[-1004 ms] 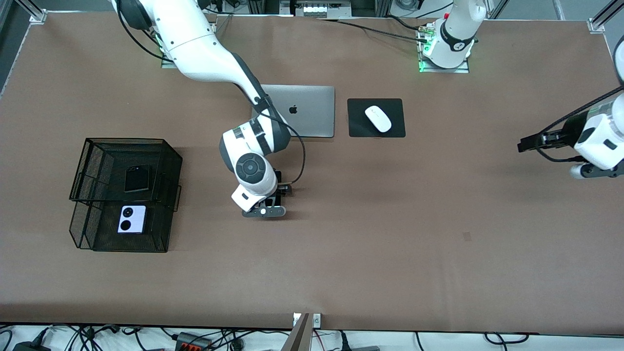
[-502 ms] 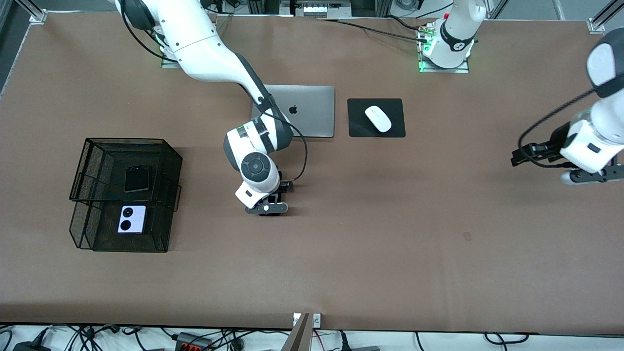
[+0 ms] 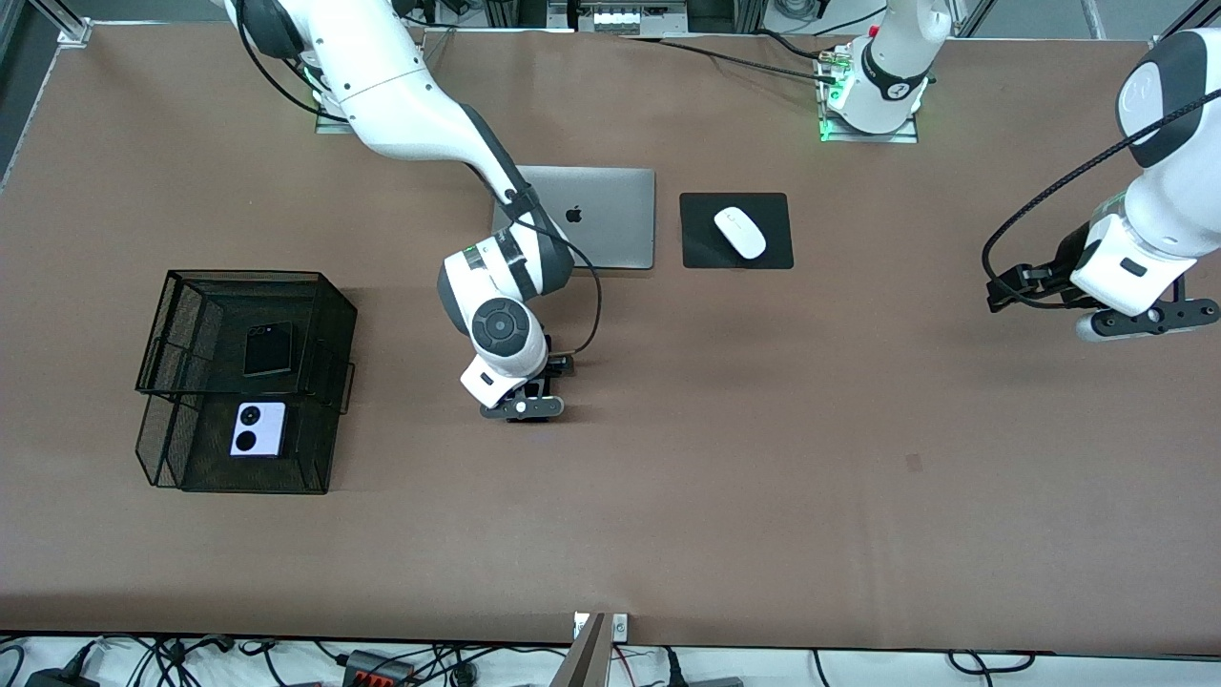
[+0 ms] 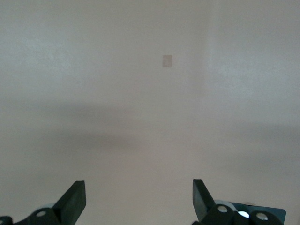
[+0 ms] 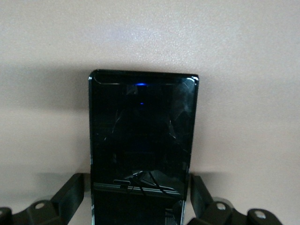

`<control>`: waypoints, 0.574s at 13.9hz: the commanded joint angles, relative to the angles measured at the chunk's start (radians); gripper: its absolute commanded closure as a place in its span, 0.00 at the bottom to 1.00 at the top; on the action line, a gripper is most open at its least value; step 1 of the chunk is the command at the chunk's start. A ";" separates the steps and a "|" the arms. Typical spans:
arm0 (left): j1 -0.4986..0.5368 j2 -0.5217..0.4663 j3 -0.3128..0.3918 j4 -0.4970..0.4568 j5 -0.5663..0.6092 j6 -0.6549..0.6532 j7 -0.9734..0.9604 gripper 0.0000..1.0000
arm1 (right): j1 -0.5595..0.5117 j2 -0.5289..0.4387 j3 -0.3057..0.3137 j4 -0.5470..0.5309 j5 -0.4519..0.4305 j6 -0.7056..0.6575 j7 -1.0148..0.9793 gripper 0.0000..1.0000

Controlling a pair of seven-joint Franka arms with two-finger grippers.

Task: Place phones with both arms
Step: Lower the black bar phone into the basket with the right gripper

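White jointed arms w/ dark grey joints, black cables, black tool (image 3: 534,382), green base lights
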 commanded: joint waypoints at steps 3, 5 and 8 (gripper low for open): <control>0.007 0.066 -0.008 0.132 0.023 -0.114 0.032 0.00 | -0.004 -0.018 -0.013 -0.016 0.011 -0.001 -0.018 0.65; 0.008 0.068 -0.008 0.130 0.023 -0.115 0.035 0.00 | -0.006 -0.041 -0.018 -0.014 0.011 -0.003 -0.017 0.69; 0.008 0.068 -0.008 0.130 0.022 -0.112 0.067 0.00 | -0.013 -0.116 -0.059 -0.005 0.008 -0.074 -0.020 0.70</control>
